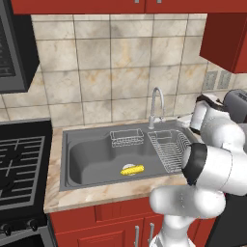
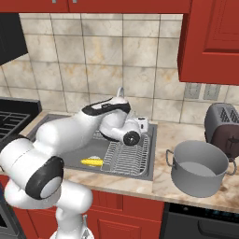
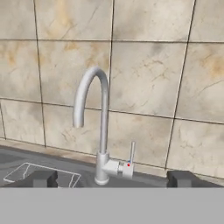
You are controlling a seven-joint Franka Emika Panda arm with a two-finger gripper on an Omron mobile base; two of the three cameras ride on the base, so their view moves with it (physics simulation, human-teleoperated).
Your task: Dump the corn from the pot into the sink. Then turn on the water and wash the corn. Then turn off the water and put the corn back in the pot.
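Your claw [image 3: 111,178] is spread wide, holding nothing, facing the tap [image 3: 101,127]; corn [image 1: 131,170] lies in the sink [image 1: 87,159].

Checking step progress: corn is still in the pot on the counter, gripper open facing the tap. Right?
Not quite. The corn already lies in the sink by the drain, as the left base view shows; the pot on the counter holds no corn. The rest stands: the gripper is open, facing the tap.

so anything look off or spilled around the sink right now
Nothing stands out. The corn lies on the floor of the sink beside the drain, as intended. The pot sits upright on the counter, and no water runs from the tap.
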